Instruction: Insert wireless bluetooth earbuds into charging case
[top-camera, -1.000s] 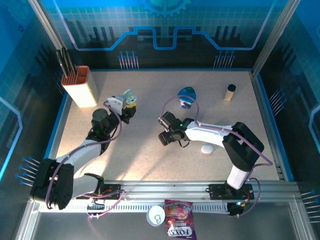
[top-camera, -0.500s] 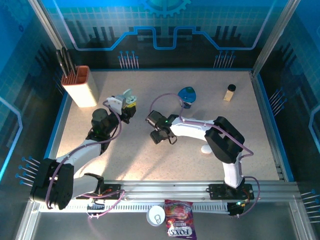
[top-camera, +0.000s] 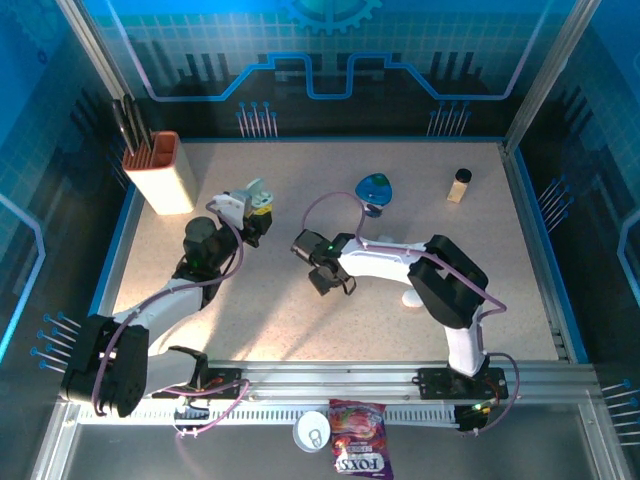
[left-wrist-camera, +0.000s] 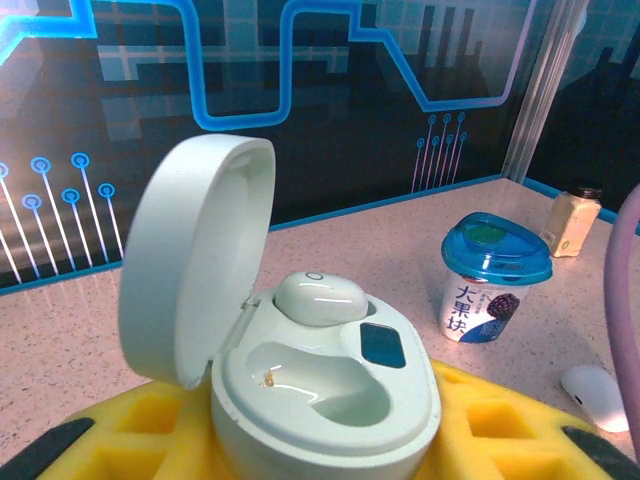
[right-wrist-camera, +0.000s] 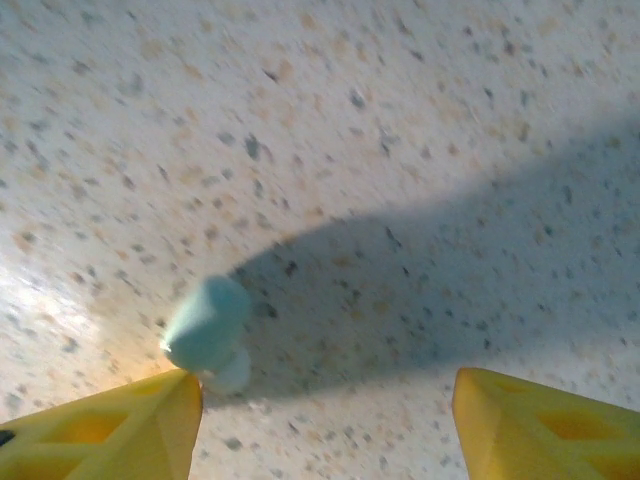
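Right wrist view: my right gripper (right-wrist-camera: 325, 388) is hovering, jaws spread, over a teal earbud (right-wrist-camera: 208, 325) lying on the table (right-wrist-camera: 420, 130) beside one finger. My left gripper (top-camera: 256, 204) is clasping the open charging case (left-wrist-camera: 330, 400), which is cradling a seated earbud (left-wrist-camera: 320, 298).

We find the near table (top-camera: 300, 335) bare but for a white rounded object; the right claw (top-camera: 332, 280) blocks the middle, while a knife block (top-camera: 168, 178), cup (top-camera: 374, 190) and bottle (top-camera: 460, 186) stand far.

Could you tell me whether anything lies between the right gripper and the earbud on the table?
Nothing visible does: the earbud lies on the table between the right gripper's open fingers, close beside one of them.
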